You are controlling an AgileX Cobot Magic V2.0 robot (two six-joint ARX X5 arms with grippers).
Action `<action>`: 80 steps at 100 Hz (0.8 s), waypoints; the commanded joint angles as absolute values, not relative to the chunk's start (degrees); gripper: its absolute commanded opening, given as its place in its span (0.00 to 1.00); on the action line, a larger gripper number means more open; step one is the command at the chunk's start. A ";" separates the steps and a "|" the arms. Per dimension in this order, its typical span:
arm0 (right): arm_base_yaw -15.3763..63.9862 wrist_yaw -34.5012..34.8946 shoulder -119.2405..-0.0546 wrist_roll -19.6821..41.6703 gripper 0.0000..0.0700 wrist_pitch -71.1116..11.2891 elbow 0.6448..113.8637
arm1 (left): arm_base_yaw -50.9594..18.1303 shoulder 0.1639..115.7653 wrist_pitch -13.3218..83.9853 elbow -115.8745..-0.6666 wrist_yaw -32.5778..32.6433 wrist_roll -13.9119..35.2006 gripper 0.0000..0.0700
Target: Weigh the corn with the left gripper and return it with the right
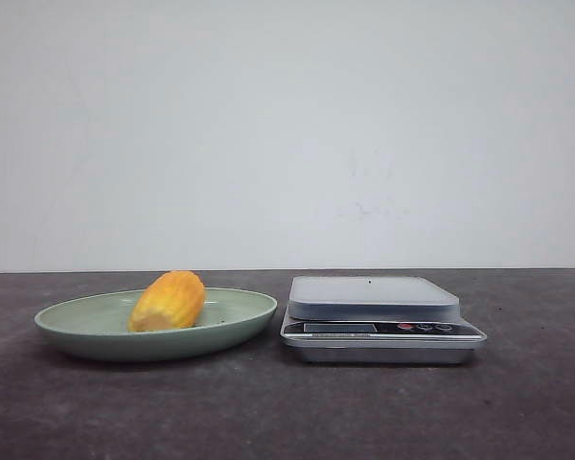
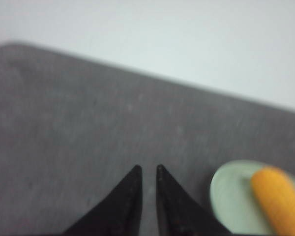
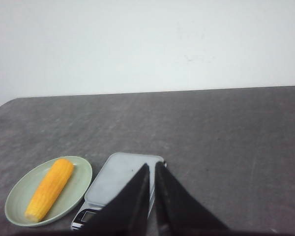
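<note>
The corn is a yellow-orange cob lying in the green dish on the left of the table. It also shows in the left wrist view and the right wrist view. The silver scale stands just right of the dish with nothing on its platform. My left gripper is shut and empty over bare table, apart from the dish. My right gripper is shut and empty, above the scale. Neither gripper shows in the front view.
The dark grey table runs to a far edge against a plain white wall. The dish and the scale sit side by side with a small gap between them. The scale's display and buttons face the front.
</note>
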State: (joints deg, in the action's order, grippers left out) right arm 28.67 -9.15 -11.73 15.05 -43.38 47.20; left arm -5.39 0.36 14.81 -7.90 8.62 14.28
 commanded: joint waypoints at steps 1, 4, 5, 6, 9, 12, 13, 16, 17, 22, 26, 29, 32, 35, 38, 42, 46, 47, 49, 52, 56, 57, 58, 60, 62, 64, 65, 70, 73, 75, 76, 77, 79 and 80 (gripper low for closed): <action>29.02 -9.06 -11.81 15.44 0.02 -42.52 47.99 | -5.04 0.19 13.65 -7.07 8.51 12.56 0.03; 29.02 -9.06 -11.81 15.44 0.02 -42.41 47.99 | -4.78 0.19 13.67 -6.44 8.49 11.73 0.03; 29.02 -9.04 -11.81 15.44 0.02 -42.41 47.99 | -4.69 0.19 13.65 -6.24 8.47 11.40 0.03; 29.02 -9.04 -11.81 15.44 0.02 -42.41 47.99 | -4.64 0.19 13.65 -6.07 8.45 11.16 0.03; 29.02 -9.04 -11.81 15.44 0.02 -42.39 47.99 | -4.51 0.19 13.63 -5.45 8.29 10.61 0.03; 29.02 -9.04 -11.81 15.44 0.02 -42.41 48.01 | -4.43 0.19 13.61 -4.84 8.27 10.31 0.03; 29.02 -9.04 -11.81 15.44 0.02 -42.41 48.01 | -4.38 0.19 13.61 -4.62 8.29 10.22 0.03; 29.02 -9.04 -11.81 15.44 0.02 -42.41 48.01 | -4.25 0.19 13.63 -4.03 8.27 9.82 0.03; 29.02 -9.04 -11.81 15.44 0.02 -42.41 48.01 | -4.21 0.19 13.63 -3.86 8.27 9.76 0.03; 29.02 -9.04 -11.81 15.44 0.02 -42.41 48.01 | -4.12 0.19 13.74 -2.98 8.19 9.65 0.03; 29.02 -9.04 -11.81 15.44 0.02 -42.41 48.01 | -4.12 0.19 13.74 -2.37 7.84 9.65 0.03; 29.02 -9.04 -11.81 15.44 0.02 -42.41 48.01 | -4.12 0.19 13.74 -1.98 7.60 9.63 0.03; 29.02 -9.04 -11.81 15.44 0.02 -42.39 48.01 | -4.10 0.19 13.58 -1.93 7.35 9.43 0.03; 29.02 -9.04 -11.81 15.44 0.02 -42.41 48.01 | -4.08 0.19 13.56 -1.93 7.35 9.37 0.03; 29.02 -9.04 -11.81 15.44 0.02 -42.41 48.01 | -4.01 0.19 13.58 -1.93 7.38 9.15 0.03; 29.02 -9.04 -11.81 15.44 0.02 -42.41 48.01 | -3.99 0.19 13.61 -1.93 7.38 9.02 0.03; 29.02 -9.04 -11.81 15.44 0.02 -42.39 48.01 | -3.99 0.19 13.61 -1.93 7.38 9.06 0.03; 29.02 -9.04 -11.81 15.44 0.02 -42.39 48.01 | -3.99 0.19 13.58 -1.93 7.38 9.06 0.03; 29.02 -9.04 -11.81 15.44 0.02 -42.41 48.01 | -3.99 0.19 13.61 -1.93 7.38 9.06 0.03; 29.02 -9.04 -11.81 15.44 0.02 -42.41 48.01 | -3.99 0.19 13.65 -1.93 7.38 9.06 0.03; 29.02 -9.04 -11.81 15.44 0.02 -42.39 48.01 | -3.99 0.19 13.65 -1.93 7.42 9.06 0.03; 29.02 -9.04 -11.81 15.44 0.02 -42.41 48.01 | -3.99 0.19 13.67 -1.93 7.40 9.06 0.03; 29.02 -9.04 -11.81 15.44 0.02 -42.39 48.01 | -3.99 0.19 13.67 -1.93 7.42 9.06 0.03; 29.02 -9.04 -11.81 15.44 0.02 -42.41 48.01 | -3.99 0.19 13.65 -1.93 7.42 9.06 0.03; 29.02 -9.04 -11.81 15.44 0.02 -42.41 48.01 | -3.99 0.19 13.65 -1.93 7.42 9.06 0.03; 29.02 -9.04 -11.81 15.44 0.02 -42.41 48.01 | -3.99 0.19 13.67 -1.93 7.42 9.06 0.03; 29.02 -9.04 -11.81 15.44 0.02 -42.39 48.01 | -3.99 0.19 13.65 -1.93 7.42 9.06 0.03; 29.02 -9.06 -11.81 15.44 0.02 -42.41 48.01 | -3.99 0.19 13.67 -1.93 7.42 9.06 0.03; 29.02 -9.06 -11.81 15.44 0.02 -42.41 48.01 | -3.99 0.19 13.67 -1.93 7.42 9.06 0.03; 29.02 -9.04 -11.81 15.44 0.02 -42.41 48.01 | -3.99 0.19 13.67 -1.93 7.42 9.06 0.03; 29.02 -9.04 -11.81 15.44 0.02 -42.41 48.01 | -3.99 0.19 13.65 -1.93 7.42 9.06 0.03; 29.02 -9.04 -11.81 15.44 0.02 -42.41 48.01 | -3.99 0.19 13.67 -1.93 7.42 9.06 0.03; 29.02 -9.04 -11.81 15.44 0.02 -42.41 48.01 | -3.99 0.19 13.67 -1.93 7.42 9.06 0.03; 29.02 -9.04 -11.81 15.44 0.02 -42.41 48.01 | -3.99 0.19 13.67 -1.93 7.42 9.06 0.03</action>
State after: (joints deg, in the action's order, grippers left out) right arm 28.71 -9.04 -11.75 15.05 -43.03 47.20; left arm -4.12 0.23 13.19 -2.92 7.51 9.80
